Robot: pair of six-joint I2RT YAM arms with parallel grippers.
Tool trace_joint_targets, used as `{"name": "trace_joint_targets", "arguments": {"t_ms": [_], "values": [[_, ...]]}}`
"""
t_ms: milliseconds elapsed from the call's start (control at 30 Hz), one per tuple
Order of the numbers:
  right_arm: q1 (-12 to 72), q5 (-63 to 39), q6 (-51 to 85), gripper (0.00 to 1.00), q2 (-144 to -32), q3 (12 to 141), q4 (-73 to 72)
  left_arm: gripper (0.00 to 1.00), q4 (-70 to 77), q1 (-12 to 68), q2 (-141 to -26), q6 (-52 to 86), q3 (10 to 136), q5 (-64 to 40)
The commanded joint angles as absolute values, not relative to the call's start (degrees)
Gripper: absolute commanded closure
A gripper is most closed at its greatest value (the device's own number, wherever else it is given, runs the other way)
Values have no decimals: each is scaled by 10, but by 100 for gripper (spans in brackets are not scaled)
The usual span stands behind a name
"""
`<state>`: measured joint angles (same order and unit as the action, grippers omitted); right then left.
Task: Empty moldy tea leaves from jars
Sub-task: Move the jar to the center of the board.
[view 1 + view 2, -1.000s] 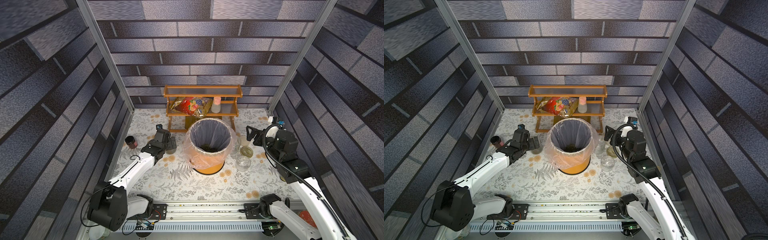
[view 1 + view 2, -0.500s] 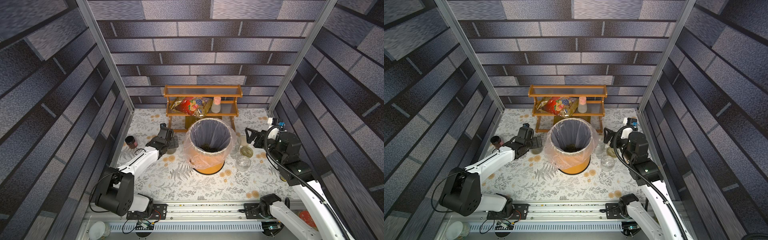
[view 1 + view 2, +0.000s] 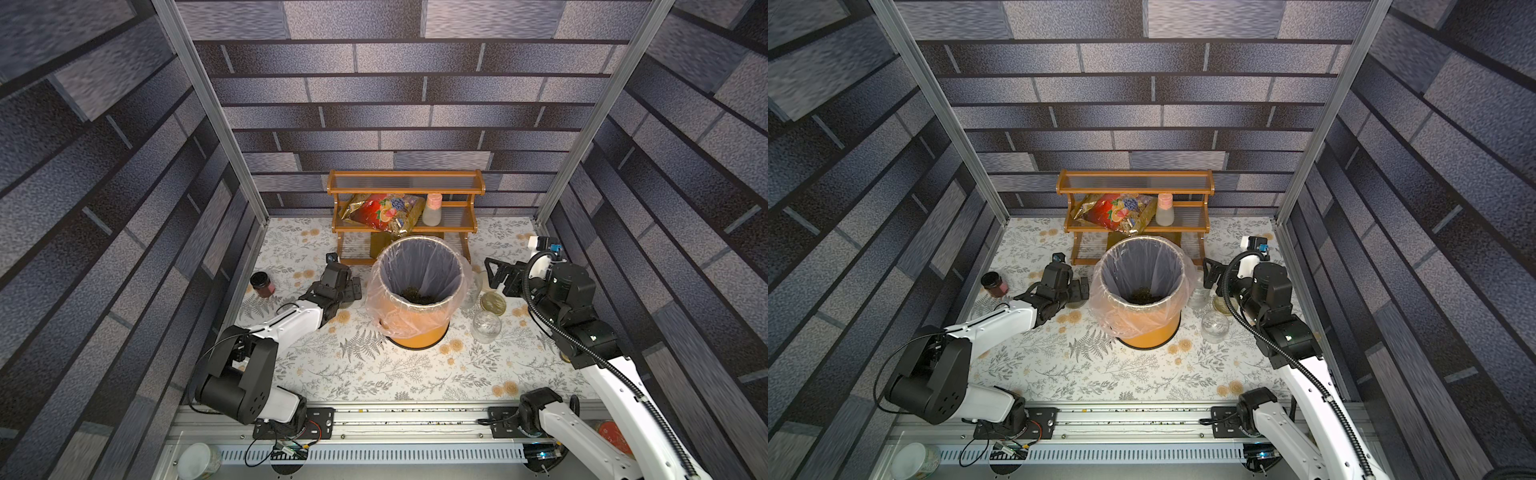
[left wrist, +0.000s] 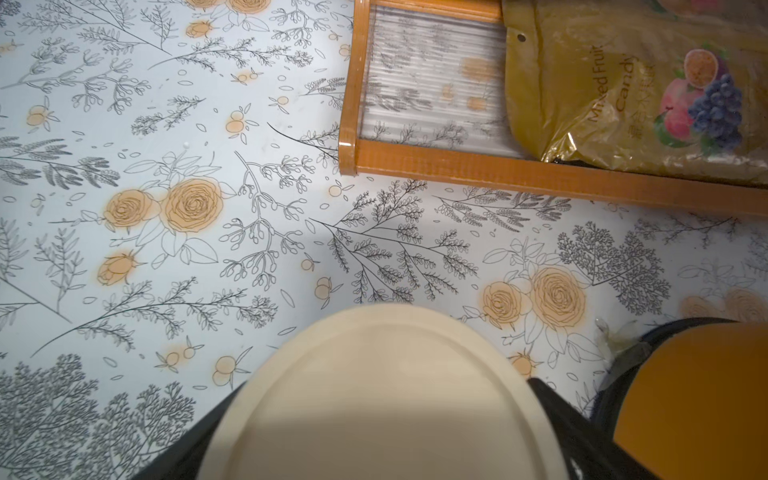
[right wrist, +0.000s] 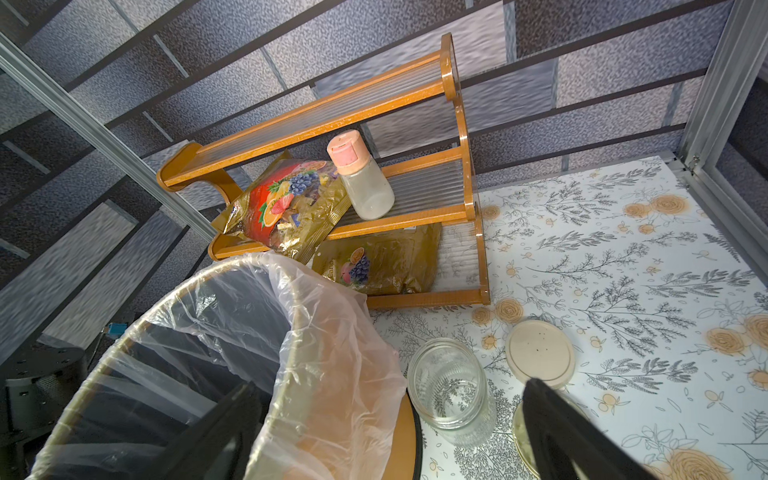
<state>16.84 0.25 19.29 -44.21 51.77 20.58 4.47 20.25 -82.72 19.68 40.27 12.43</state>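
Left gripper (image 3: 353,289) is spread wide astride a lidded jar (image 4: 374,395) left of the bin (image 3: 419,336), seemingly for a grasp, while right gripper (image 3: 490,273), likewise released, is held near an empty jar (image 5: 449,386); tea leaves (image 3: 417,296) are seen in the bin.

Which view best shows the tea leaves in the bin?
Both top views look down into the bin and show the tea leaves at its bottom. The right wrist view catches only its liner; the left wrist, only its orange wall.
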Motion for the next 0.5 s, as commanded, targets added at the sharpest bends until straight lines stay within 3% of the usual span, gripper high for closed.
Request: {"name": "trace_joint_targets", "arguments": {"t_ms": [0,467], "values": [[166,-14,193,0,-444,506,183,0,137,206,-841,181,385,124],[167,-29,190,0,-444,494,174,0,292,218,-883,148,323,150]]}}
